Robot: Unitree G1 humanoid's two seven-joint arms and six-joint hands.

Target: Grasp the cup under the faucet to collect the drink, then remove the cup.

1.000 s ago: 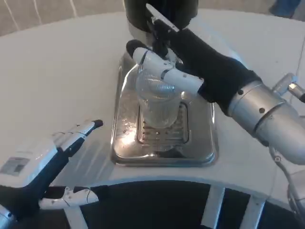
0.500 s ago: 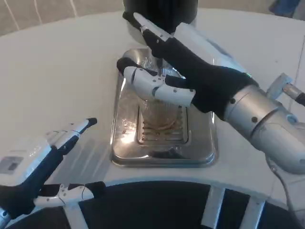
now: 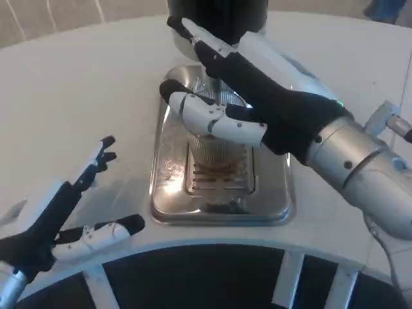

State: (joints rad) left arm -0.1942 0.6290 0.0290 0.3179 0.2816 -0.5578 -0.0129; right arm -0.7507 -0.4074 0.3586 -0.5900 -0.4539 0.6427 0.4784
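A clear ribbed cup [image 3: 215, 152] stands upright on the grate of the silver drip tray [image 3: 273, 193], below the black dispenser [image 3: 215, 11]. A brownish tint shows near the cup's bottom. My right hand [image 3: 235, 96] reaches in from the right and is held open above the cup, at the dispenser's faucet, with its fingers [image 3: 209, 116] spread. The hand hides the cup's rim and the faucet. My left hand [image 3: 67, 209] hovers over the table at the lower left, well apart from the tray, holding nothing, its fingers spread wide.
The tray sits against the dispenser's base in the middle of the white round table [image 3: 84, 90]. The table's front edge [image 3: 212, 244] curves just below the tray, with a dark gap and white legs under it.
The cup is still on the grate, my right hand still open above it. My left hand has turned.
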